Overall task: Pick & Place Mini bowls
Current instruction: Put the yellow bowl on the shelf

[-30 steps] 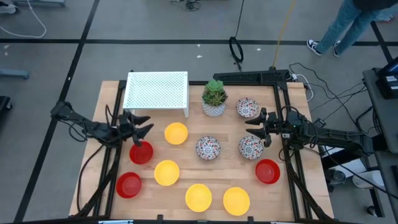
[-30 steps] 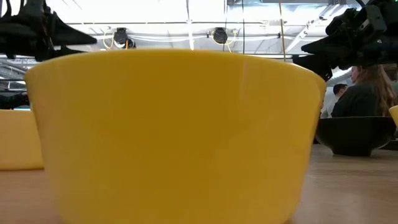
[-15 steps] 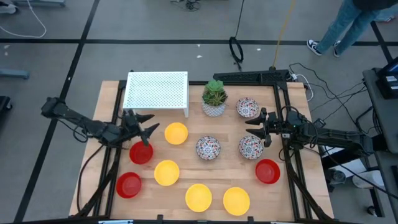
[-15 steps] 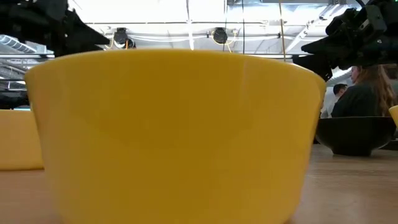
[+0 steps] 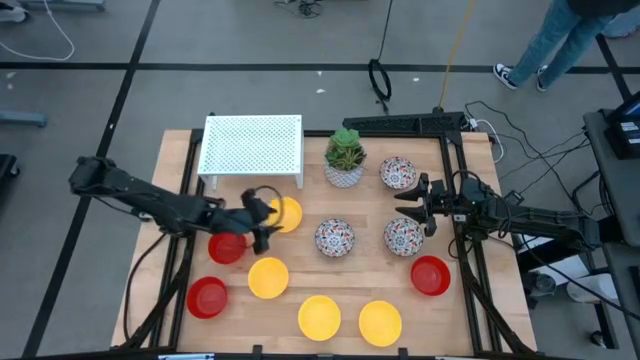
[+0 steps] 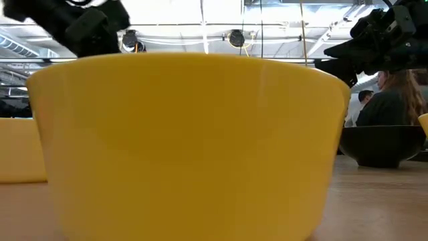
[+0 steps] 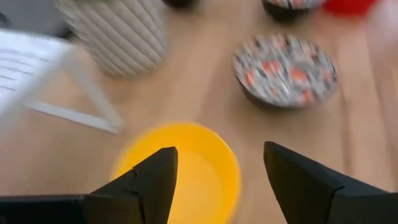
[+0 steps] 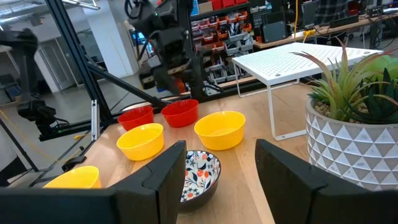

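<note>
My left end effector (image 5: 262, 217) just swung from the red bowl (image 5: 226, 247) to over the yellow bowl (image 7: 184, 171), jaws open, probably lining up a grab.

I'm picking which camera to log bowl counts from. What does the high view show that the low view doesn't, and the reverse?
Only the high view shows the whole table: red bowls, floral bowls, the white rack, the plant and both grippers, left open by a yellow bowl, right open between two floral bowls.

Only the low view shows seated people and ceiling lights.

Both show yellow bowls; one fills the low view.
</note>
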You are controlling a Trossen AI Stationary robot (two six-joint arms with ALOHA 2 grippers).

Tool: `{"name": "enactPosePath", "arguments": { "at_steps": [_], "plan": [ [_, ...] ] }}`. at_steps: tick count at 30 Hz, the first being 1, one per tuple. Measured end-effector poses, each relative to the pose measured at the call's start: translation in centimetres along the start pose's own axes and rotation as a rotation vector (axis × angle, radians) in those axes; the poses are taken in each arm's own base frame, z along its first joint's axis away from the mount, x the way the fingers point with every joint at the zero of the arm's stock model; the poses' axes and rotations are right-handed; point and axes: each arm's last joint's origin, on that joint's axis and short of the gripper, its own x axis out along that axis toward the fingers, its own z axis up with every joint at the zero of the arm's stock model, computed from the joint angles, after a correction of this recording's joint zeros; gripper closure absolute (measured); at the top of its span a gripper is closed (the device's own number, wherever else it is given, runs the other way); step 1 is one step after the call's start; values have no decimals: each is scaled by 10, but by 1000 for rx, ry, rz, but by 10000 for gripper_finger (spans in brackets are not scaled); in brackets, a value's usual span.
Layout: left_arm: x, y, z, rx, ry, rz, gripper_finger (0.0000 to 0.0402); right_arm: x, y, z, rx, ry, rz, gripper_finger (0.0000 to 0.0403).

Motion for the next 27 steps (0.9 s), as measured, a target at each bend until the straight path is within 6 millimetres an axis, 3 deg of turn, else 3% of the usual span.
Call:
{"name": "enactPosePath", "arguments": {
  "at_steps": [7, 12, 22, 24, 27],
  "plan": [
    [25, -10, 8, 81, 235, -90, 160, 0, 0, 0, 0, 0, 0, 220],
    [46, -5, -3, 172, 331, -39, 160, 0, 0, 0, 0, 0, 0, 220],
    [75, 3, -22, 134, 469, 19, 163, 0, 0, 0, 0, 0, 0, 220],
    [75, 2, -22, 136, 463, 19, 179, 0, 0, 0, 0, 0, 0, 220],
    [75, -2, -21, 162, 439, -1, 235, 0, 0, 0, 0, 0, 0, 220]
  ]
}}
